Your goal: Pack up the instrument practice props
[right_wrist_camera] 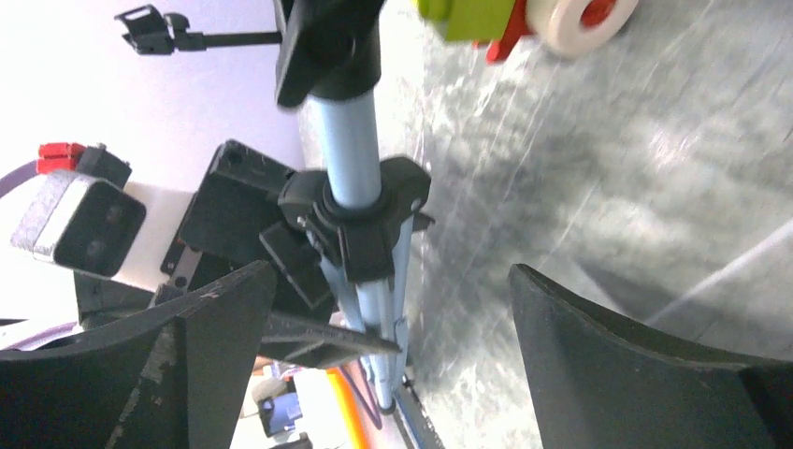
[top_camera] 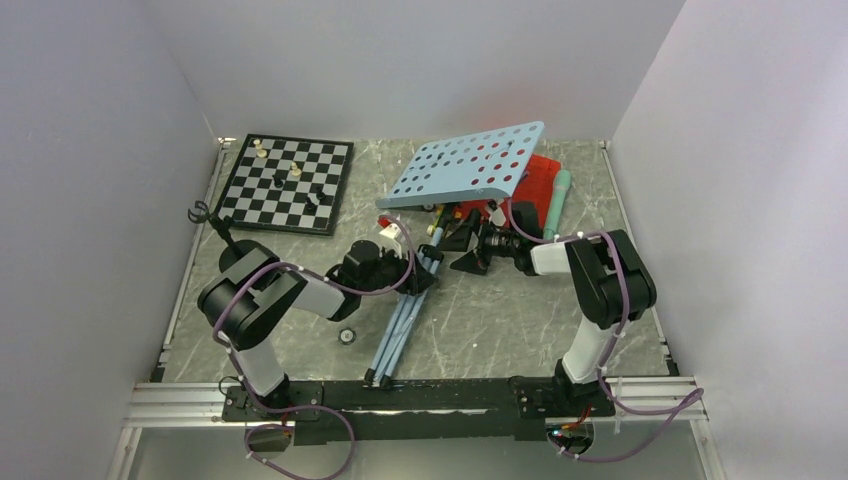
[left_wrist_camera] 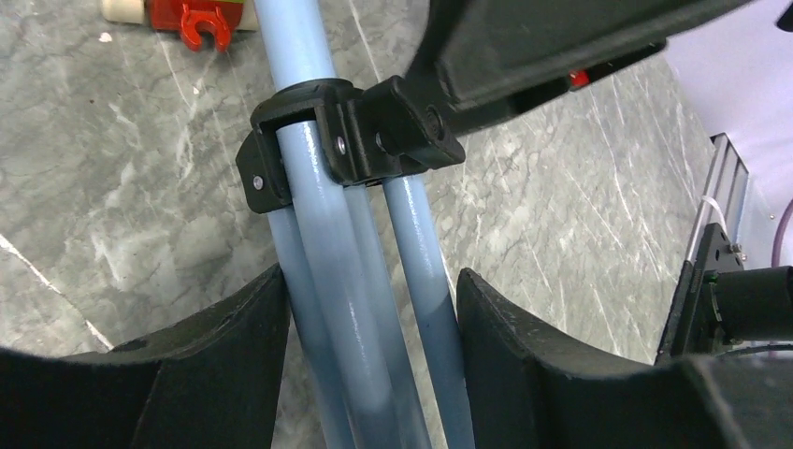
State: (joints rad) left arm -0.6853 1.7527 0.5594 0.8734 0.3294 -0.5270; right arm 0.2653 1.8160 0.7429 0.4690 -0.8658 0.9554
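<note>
The light blue music stand lies tipped over, its perforated plate [top_camera: 470,165] at the back and its folded tripod legs [top_camera: 400,320] reaching toward the near edge. My left gripper [top_camera: 425,268] [left_wrist_camera: 369,290] is shut on those legs just below the black hub [left_wrist_camera: 346,131], with a finger pressing each side. My right gripper [top_camera: 462,252] [right_wrist_camera: 393,281] stands wide open beside the pole [right_wrist_camera: 353,154], holding nothing. Red sheet-music pages [top_camera: 540,175] lie under the plate. The mint-green microphone [top_camera: 557,203] rests to their right. The black mic stand [top_camera: 213,225] stands behind my left arm.
A chessboard [top_camera: 285,185] with pieces sits at the back left. A multicoloured block toy [top_camera: 447,215] [left_wrist_camera: 182,14] [right_wrist_camera: 524,14] lies under the plate's front edge. A small round black object [top_camera: 347,335] lies near the tripod feet. Walls close in on three sides.
</note>
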